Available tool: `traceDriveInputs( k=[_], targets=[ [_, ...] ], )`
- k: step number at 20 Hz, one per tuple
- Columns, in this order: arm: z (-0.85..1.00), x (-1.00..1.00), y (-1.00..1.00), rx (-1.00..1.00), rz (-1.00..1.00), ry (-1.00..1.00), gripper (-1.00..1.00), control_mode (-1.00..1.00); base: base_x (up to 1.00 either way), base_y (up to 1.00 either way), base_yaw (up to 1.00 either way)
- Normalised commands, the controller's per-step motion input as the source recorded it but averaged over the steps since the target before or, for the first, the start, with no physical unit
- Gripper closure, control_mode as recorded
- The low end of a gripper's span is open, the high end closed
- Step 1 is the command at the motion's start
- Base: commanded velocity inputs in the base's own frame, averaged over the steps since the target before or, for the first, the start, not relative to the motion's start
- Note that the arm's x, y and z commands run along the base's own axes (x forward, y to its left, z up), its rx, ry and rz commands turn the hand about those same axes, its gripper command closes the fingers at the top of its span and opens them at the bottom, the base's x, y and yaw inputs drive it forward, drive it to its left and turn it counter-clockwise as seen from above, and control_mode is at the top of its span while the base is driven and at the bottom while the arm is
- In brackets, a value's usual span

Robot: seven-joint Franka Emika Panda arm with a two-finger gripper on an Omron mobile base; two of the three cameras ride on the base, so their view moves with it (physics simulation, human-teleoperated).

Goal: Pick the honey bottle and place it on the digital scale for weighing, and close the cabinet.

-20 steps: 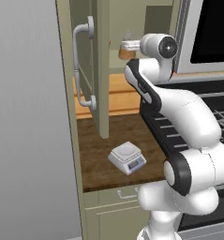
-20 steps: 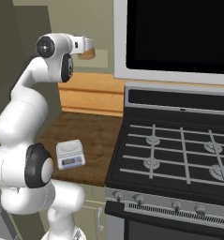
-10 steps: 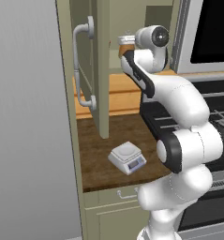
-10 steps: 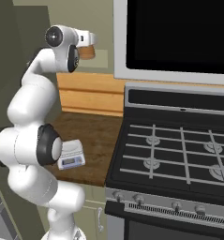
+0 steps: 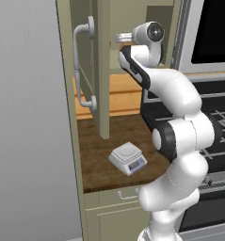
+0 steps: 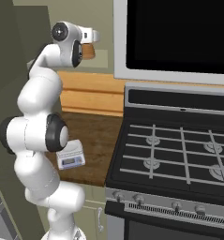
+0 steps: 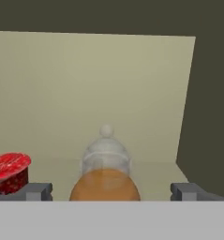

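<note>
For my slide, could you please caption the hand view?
Open gripper straddling the honey bottle inside the cabinet, red-lidded jar alongside.

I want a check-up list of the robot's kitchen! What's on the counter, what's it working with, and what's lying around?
Surface: brown wooden counter, carrying the digital scale.
Job's things: honey bottle upright on the shelf inside the cabinet; cabinet door open; scale plate bare.
Clutter: red-lidded jar beside the bottle.
End effector: open, fingers either side of the bottle, not closed on it.
Cables: nothing seen.
Surroundings: stove, microwave above it, drawer under the counter.
</note>
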Motion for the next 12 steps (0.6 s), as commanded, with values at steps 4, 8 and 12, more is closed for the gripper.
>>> traceDriveInputs(
  k=[4, 8, 12],
  targets=[
    [0.0, 0.39, 0.11, 0.0, 0.0, 0.01, -1.0, -1.0, 0.0, 0.0, 0.0],
    [-0.06, 0.24, 0.1, 0.0, 0.0, 0.0, -1.0, -1.0, 0.0, 0.0, 0.0],
    [-0.21, 0.29, 0.11, 0.0, 0.0, 0.0, -1.0, -1.0, 0.0, 0.0, 0.0]
  ],
)
